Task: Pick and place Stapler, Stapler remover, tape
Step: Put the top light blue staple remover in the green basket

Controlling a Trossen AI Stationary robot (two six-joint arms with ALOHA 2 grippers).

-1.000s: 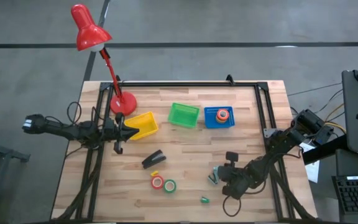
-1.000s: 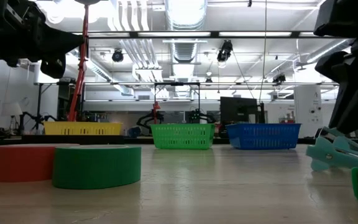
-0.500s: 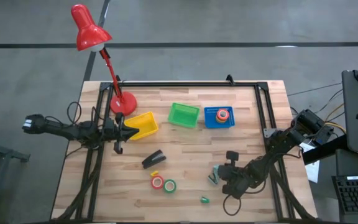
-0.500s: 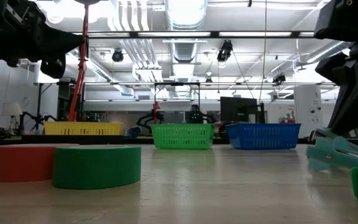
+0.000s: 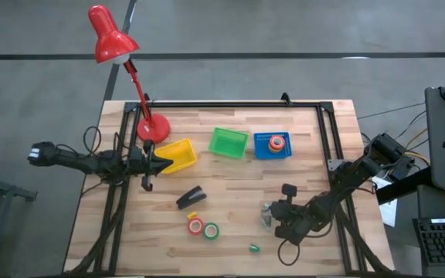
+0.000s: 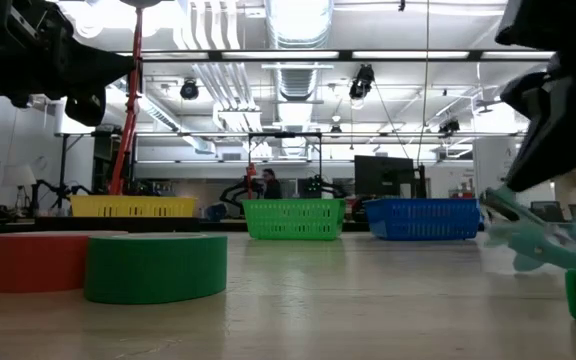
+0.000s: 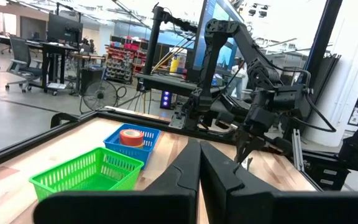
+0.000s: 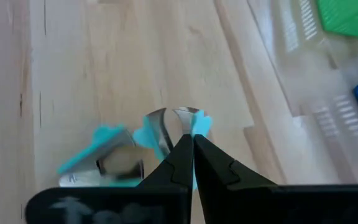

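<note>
The teal stapler remover [image 8: 114, 146] with silvery claws sits in my right gripper [image 8: 190, 144], near the table's right near part [image 5: 267, 214]; the low view shows it tilted [image 6: 533, 240]. The black stapler [image 5: 191, 198] lies flat at mid-table. A red tape roll [image 5: 195, 225] and a green one [image 5: 211, 230] lie flat beside each other, close to the low camera [image 6: 33, 262] [image 6: 155, 266]. An orange roll [image 5: 275, 141] rests in the blue basket [image 5: 287, 150]. My left gripper [image 5: 167, 161] hangs shut over the yellow basket [image 5: 182, 154]. My right gripper pinches the stapler remover between its two fingers at a teal wing [image 8: 202, 122] next to the silvery claws [image 8: 160, 119]. The fingers come from above, slanting down. The remover sits tilted in the hold; whether its low end still touches the table I cannot tell.
Yellow, green [image 5: 229, 143] and blue baskets stand in a row at the far side. A red desk lamp [image 5: 149, 127] stands at the far left. A small green lump [image 5: 254, 248] lies near the near edge. A dark frame borders the table.
My right gripper has risen a little and shifted slightly toward the far edge. The stapler remover has moved with it: one end has come up from the table and it now sits tilted.
</note>
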